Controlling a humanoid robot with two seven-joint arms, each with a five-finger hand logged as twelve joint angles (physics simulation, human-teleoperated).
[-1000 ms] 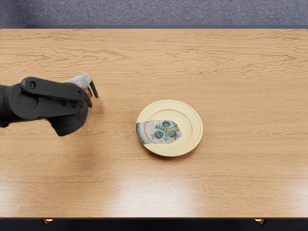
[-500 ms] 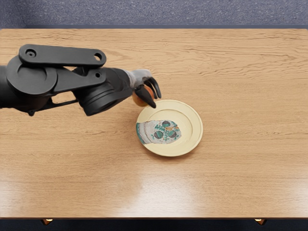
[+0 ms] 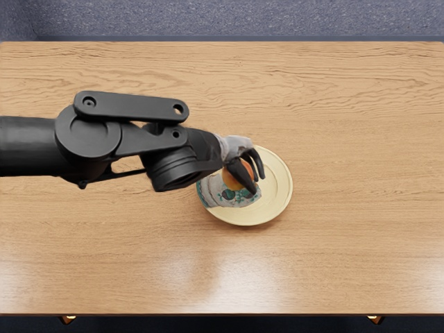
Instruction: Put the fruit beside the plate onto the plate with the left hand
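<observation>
Fruit (image 3: pixel 234 179) gripped in left hand (image 3: pixel 241 163), above the plate (image 3: pixel 277 182)

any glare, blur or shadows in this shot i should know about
Head view: a pale sheen of glare sits on the table toward its near edge. The plate throws only a thin soft shadow under its near rim. The black arm shows little surface detail, but the orange fruit in the left hand reads clearly. Nothing looks blurred or distorted.
</observation>
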